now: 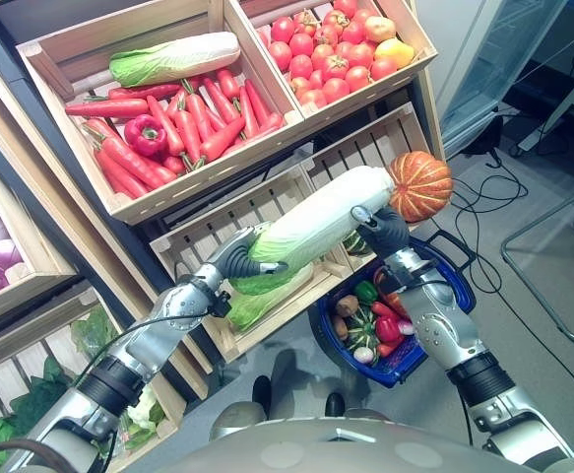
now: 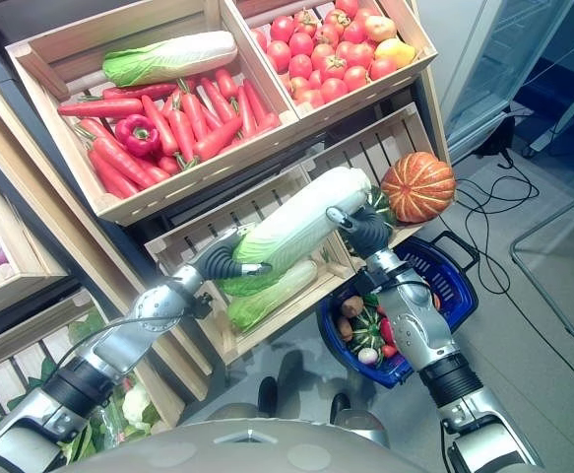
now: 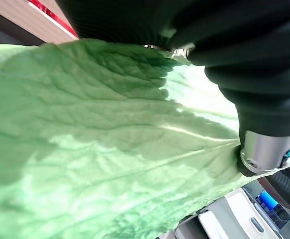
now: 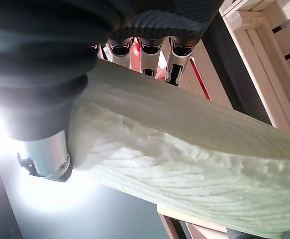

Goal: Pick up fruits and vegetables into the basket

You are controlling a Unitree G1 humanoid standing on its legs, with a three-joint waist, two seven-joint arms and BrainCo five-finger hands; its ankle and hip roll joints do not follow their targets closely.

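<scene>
A long napa cabbage (image 1: 316, 222) hangs slanted in the air in front of the slatted lower crate, held at both ends. My left hand (image 1: 235, 258) is curled round its green leafy end (image 3: 110, 149). My right hand (image 1: 385, 235) grips the white stalk end (image 4: 184, 164), with the thumb over the top and fingers underneath. The blue basket (image 1: 461, 279) stands on the floor below my right forearm. It holds several vegetables, among them small striped squashes and peppers.
A second napa cabbage (image 1: 267, 296) lies in the slatted crate (image 1: 267, 202) behind the held one. An orange pumpkin (image 1: 419, 185) sits at that crate's right end, close to my right hand. Upper crates hold carrots (image 1: 183, 123), another cabbage (image 1: 173, 57) and tomatoes (image 1: 331, 49).
</scene>
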